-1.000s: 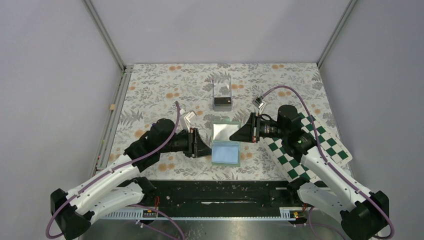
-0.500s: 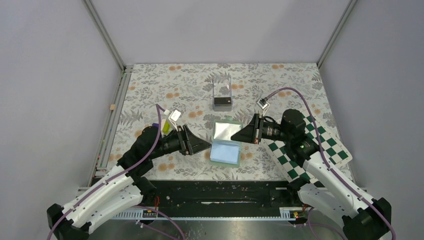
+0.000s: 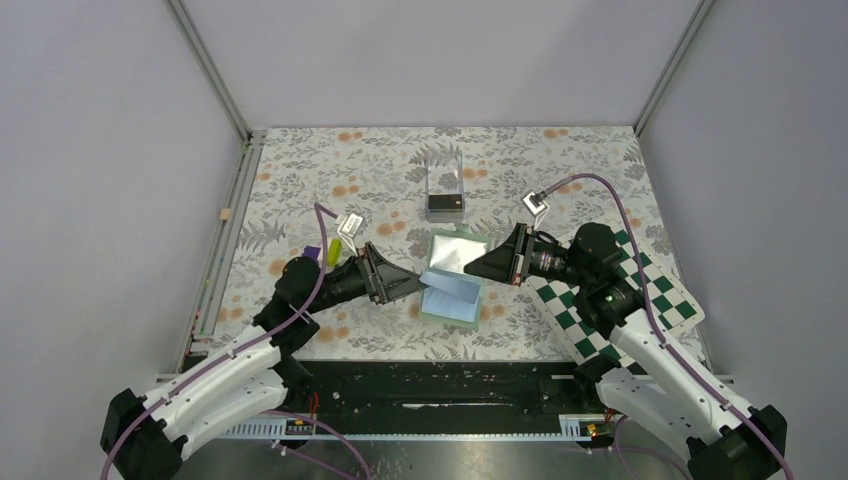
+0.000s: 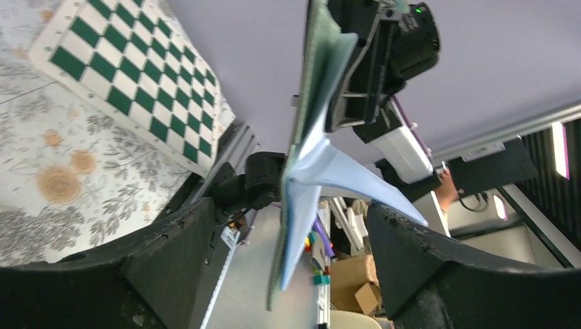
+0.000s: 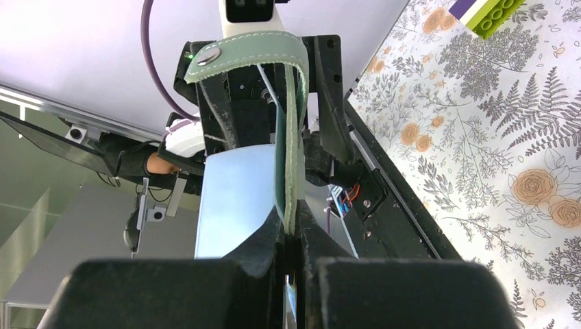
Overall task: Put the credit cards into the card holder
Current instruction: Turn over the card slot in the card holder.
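The sage-green card holder (image 3: 455, 280) is held open above mid-table, its pale blue pockets facing up. My right gripper (image 3: 470, 268) is shut on its far flap and holds the holder up off the table. In the right wrist view the green edge (image 5: 289, 157) runs straight into the closed jaws of the right gripper (image 5: 291, 236), and the snap strap (image 5: 240, 51) curls above. My left gripper (image 3: 415, 287) is open at the holder's left edge. In the left wrist view that edge (image 4: 305, 199) stands between the spread fingers, apart from both. A black credit card (image 3: 446, 206) sits in the clear box.
The clear acrylic box (image 3: 444, 180) stands behind the holder. The green-and-white chequered board (image 3: 625, 300) lies under the right arm. A purple and lime block (image 3: 321, 252) sits by the left wrist. The table's near edge is a black rail (image 3: 440, 385).
The left gripper has opened wide and risen at the holder's left edge. The right gripper has stayed shut on the far flap, and the holder tilted.
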You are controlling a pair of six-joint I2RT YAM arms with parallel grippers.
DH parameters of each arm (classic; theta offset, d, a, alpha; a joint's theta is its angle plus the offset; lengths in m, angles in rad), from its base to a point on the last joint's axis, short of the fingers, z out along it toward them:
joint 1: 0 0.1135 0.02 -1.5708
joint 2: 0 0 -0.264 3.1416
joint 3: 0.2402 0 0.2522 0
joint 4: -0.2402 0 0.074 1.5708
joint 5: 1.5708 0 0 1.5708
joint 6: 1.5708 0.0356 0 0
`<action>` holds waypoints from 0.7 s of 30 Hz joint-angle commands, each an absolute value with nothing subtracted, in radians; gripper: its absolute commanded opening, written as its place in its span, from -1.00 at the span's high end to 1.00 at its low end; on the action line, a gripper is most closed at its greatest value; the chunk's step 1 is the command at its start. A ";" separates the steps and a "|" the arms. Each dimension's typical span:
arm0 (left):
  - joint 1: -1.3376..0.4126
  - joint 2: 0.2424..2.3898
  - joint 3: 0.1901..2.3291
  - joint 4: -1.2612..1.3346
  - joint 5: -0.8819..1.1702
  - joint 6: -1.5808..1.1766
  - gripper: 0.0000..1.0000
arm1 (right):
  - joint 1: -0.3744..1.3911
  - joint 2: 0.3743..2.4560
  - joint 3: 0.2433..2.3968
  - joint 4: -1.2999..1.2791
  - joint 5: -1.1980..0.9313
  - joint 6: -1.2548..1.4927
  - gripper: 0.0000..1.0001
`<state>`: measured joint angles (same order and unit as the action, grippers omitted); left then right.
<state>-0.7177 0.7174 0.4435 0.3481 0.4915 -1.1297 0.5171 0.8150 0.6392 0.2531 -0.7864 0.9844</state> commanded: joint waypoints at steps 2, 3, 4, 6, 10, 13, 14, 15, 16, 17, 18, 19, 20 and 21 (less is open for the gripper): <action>-0.719 0.759 0.462 0.587 0.607 -1.169 -0.62 | 0.524 0.790 0.639 0.335 -0.766 1.003 1.00; -0.719 0.750 0.462 0.563 0.585 -1.162 -0.62 | 0.525 0.789 0.637 0.335 -0.767 1.001 1.00; -0.719 0.734 0.462 0.517 0.551 -1.147 -0.62 | 0.525 0.789 0.637 0.335 -0.768 1.000 1.00; -0.716 0.687 0.465 0.400 0.461 -1.108 -0.64 | 0.525 0.786 0.635 0.337 -0.769 0.997 1.00; -0.695 0.575 0.473 0.202 0.299 -1.065 -0.72 | 0.525 0.779 0.634 0.334 -0.768 0.992 1.00; -0.684 0.514 0.477 0.143 0.248 -1.047 -0.81 | 0.525 0.782 0.635 0.330 -0.773 0.989 1.00; -0.683 0.497 0.475 0.142 0.234 -1.045 -0.85 | 0.524 0.782 0.636 0.331 -0.773 0.986 1.00; -0.683 0.488 0.471 0.151 0.236 -1.047 -0.88 | 0.525 0.782 0.637 0.330 -0.773 0.986 1.00; -0.683 0.483 0.466 0.171 0.243 -1.051 -0.88 | 0.524 0.783 0.638 0.331 -0.773 0.985 1.00; -0.682 0.484 0.462 0.194 0.253 -1.055 -0.89 | 0.525 0.782 0.638 0.331 -0.773 0.984 1.00; -0.682 0.490 0.458 0.219 0.272 -1.061 -0.89 | 0.524 0.785 0.638 0.330 -0.772 0.983 1.00; -0.681 0.504 0.457 0.246 0.294 -1.066 -0.89 | 0.524 0.785 0.640 0.331 -0.772 0.983 1.00; -0.681 0.528 0.459 0.277 0.326 -1.071 -0.89 | 0.525 0.784 0.641 0.334 -0.772 0.985 1.00; -0.681 0.557 0.467 0.292 0.362 -1.074 -0.89 | 0.524 0.784 0.642 0.335 -0.772 0.986 1.00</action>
<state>-0.6861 0.4995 0.4435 0.1883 0.3012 -1.0744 0.5171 0.7971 0.6323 0.2756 -0.7753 0.9920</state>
